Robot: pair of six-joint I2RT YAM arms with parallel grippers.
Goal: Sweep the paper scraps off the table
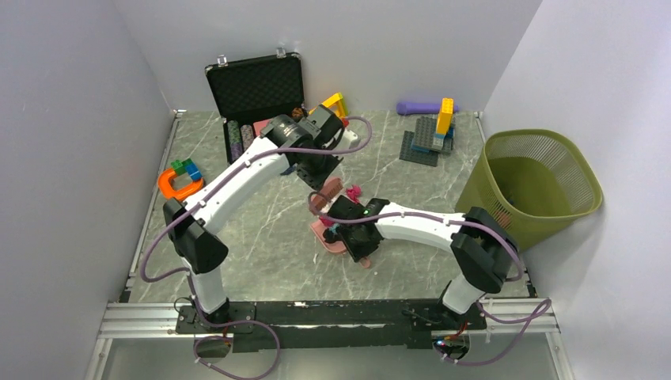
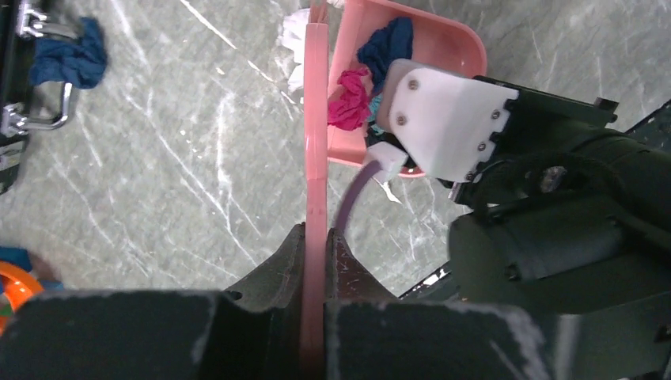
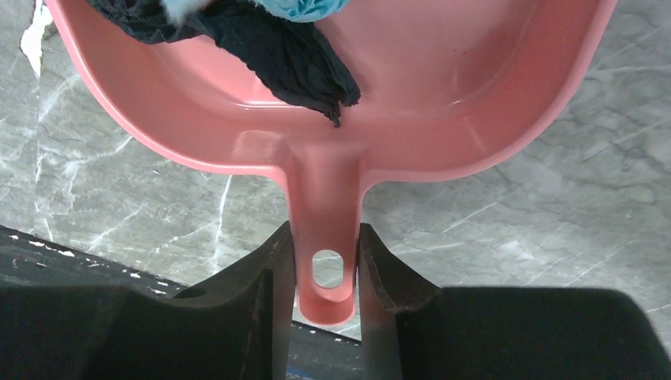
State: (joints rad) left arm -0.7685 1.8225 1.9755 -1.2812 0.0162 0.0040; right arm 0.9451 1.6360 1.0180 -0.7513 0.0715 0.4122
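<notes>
My left gripper [image 2: 316, 233] is shut on the thin handle of a pink brush [image 2: 316, 119], which reaches down beside a pink dustpan [image 2: 443, 43]. My right gripper [image 3: 326, 237] is shut on the dustpan's handle [image 3: 326, 198] and holds the pan on the table [image 1: 261, 237] near the middle. In the pan lie a navy scrap [image 2: 388, 43], a magenta scrap [image 2: 350, 99], a dark scrap [image 3: 261, 47] and a teal scrap [image 3: 297, 6]. A white scrap [image 2: 297, 36] lies by the brush head. A navy scrap [image 2: 71, 59] lies on the table by the case. A magenta scrap [image 1: 353, 192] shows by the pan.
A green mesh basket [image 1: 538, 186] stands at the right edge. An open black case [image 1: 257, 87] with poker chips [image 1: 237, 138] is at the back left. Building bricks [image 1: 435, 134], a purple cylinder [image 1: 419, 107] and an orange horseshoe piece [image 1: 178, 184] lie around.
</notes>
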